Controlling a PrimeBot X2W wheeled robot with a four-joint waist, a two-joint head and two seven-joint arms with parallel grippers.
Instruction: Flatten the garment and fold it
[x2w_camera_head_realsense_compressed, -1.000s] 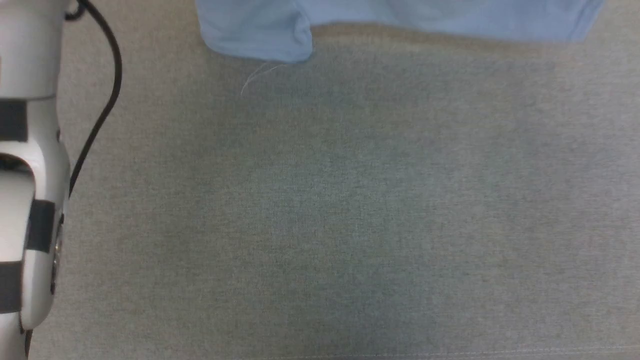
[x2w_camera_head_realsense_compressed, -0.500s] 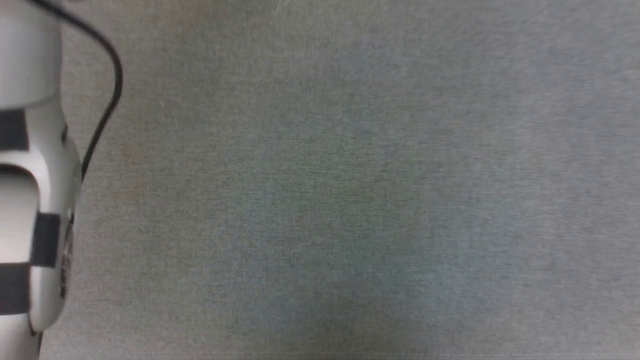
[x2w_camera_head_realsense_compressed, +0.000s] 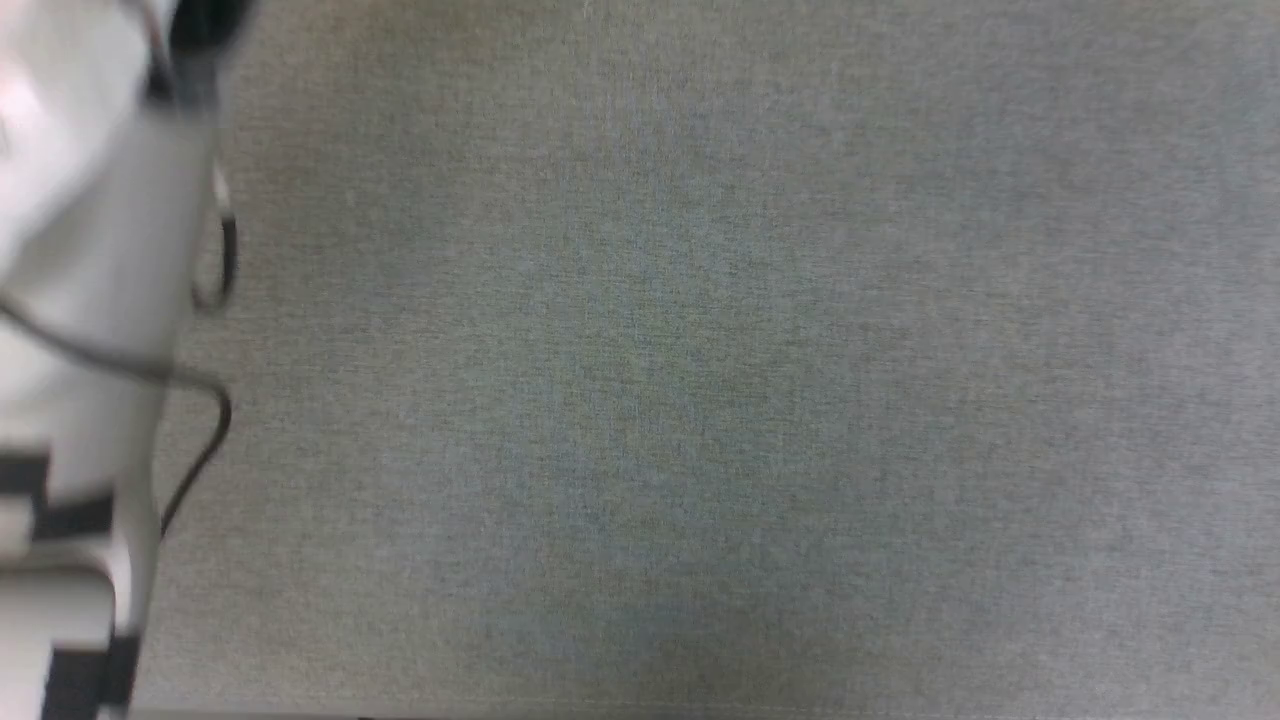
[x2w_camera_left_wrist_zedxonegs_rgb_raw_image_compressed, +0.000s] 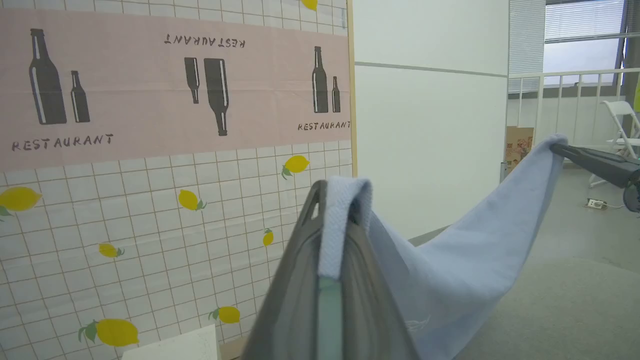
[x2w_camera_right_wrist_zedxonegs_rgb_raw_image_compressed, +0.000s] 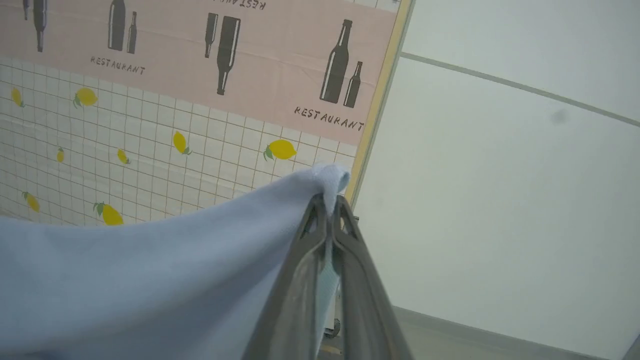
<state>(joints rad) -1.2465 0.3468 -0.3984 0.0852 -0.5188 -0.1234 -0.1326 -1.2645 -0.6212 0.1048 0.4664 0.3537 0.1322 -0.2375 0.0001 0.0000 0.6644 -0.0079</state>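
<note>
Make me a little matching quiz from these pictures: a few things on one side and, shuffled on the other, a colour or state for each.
Things:
1. shirt
2. left gripper
3. restaurant banner
4. folding chair

Colours or states:
a. pink, printed with dark bottles
b. white, standing far across the room
c. light blue, sagging in a curve above the grey surface
d. shut on a fold of fabric

Pairs: 1-c, 2-d, 3-a, 4-b
</note>
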